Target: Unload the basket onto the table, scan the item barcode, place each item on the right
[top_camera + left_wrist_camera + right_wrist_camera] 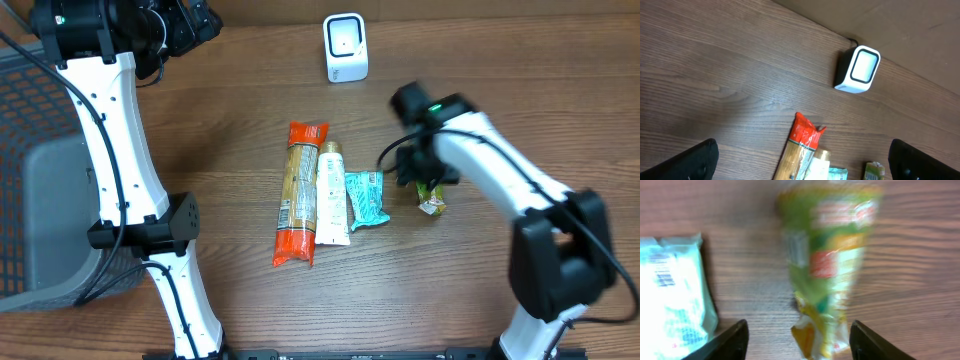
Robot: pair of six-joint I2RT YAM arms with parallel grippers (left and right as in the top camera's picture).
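Overhead, teal packet (366, 198) lies near green snack (432, 201).

Our left arm (110, 130) and right arm (500, 170) wear white shells with black joints and black cables. Behind the right jaws a green light (436, 107) glows; the fingertips (732, 342) are black.

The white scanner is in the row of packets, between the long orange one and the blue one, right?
No. The white scanner stands alone, well behind the row. A white tube lies between the long orange packet and the blue packet. The overhead view shows it.
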